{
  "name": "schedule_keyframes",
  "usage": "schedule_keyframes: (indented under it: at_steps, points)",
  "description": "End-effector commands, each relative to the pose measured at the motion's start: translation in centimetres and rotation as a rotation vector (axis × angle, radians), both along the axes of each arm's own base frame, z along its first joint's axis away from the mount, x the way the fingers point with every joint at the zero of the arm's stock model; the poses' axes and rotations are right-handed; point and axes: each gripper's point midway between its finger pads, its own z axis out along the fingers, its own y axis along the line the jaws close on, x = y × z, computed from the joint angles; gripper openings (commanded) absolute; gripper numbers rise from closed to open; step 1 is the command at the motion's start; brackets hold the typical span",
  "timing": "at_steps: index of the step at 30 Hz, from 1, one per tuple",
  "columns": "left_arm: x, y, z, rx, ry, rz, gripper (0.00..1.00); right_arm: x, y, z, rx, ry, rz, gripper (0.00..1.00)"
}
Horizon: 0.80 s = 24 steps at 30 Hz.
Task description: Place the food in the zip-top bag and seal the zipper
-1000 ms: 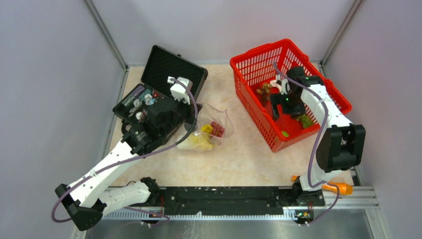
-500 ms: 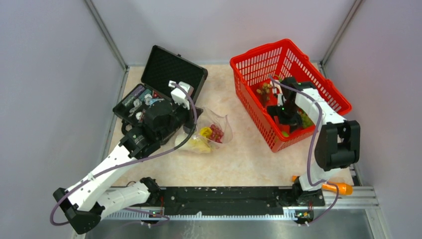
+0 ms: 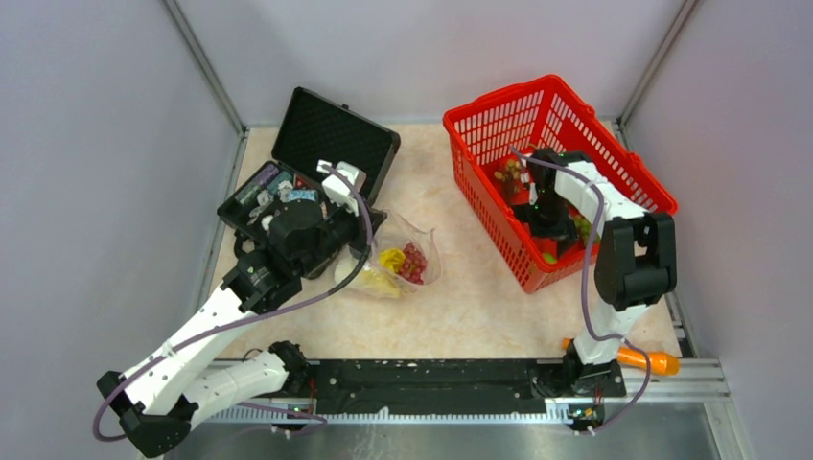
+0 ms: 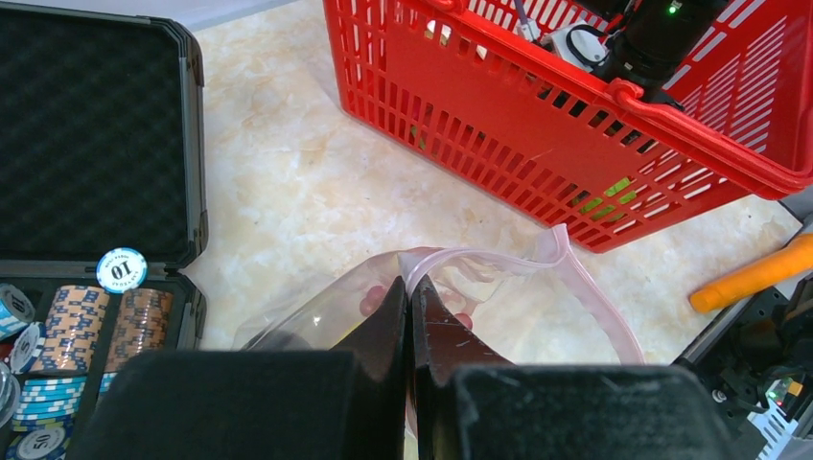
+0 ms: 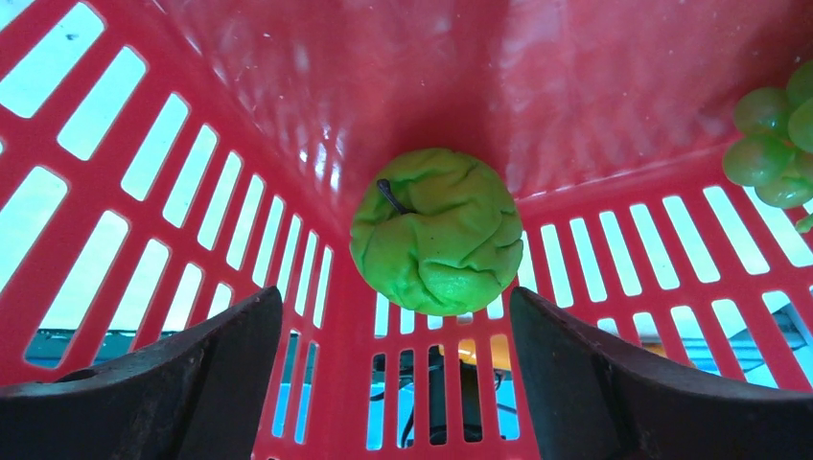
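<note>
Gaping wide, right hand point(image 5: 393, 316) frames green fruit point(image 5: 436, 230); closed left hand point(image 4: 410, 289) pinches zip-top bag point(image 4: 537, 297).

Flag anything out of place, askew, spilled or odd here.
One thing stands out: an orange, carrot-shaped object lies at the near right corner of the table, apart from the red basket and the zip-top bag. Whether it is food is unclear. Nothing looks spilled or damaged.

Clear zip-top bag point(image 4: 508, 287) open, red grapes point(image 3: 414, 262) inside; green fruit point(image 5: 436, 230) in basket point(image 5: 288, 115) corner
</note>
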Motion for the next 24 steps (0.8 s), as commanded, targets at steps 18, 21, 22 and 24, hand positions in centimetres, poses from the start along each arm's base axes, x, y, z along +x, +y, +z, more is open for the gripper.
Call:
schedule_keyframes:
  at_steps: [18,21,22,24]
  points:
    - [-0.4,-1.0,2.2,-0.076,-0.046,-0.051,0.0,-3.8,-0.7,-1.7,-0.097,0.082,-0.126,0.69]
    - [-0.5,-0.9,2.3,-0.08,-0.049,-0.052,0.0,-3.2,-1.1,-1.9,-0.112,0.06,-0.135,0.68]
    - [-0.4,-0.8,2.2,-0.078,-0.048,-0.049,0.0,-2.9,-1.4,-2.0,-0.133,0.049,-0.14,0.67]
    - [-0.4,-0.6,2.3,-0.077,-0.053,-0.039,0.0,-1.8,-1.5,-2.1,-0.138,0.003,-0.148,0.62]
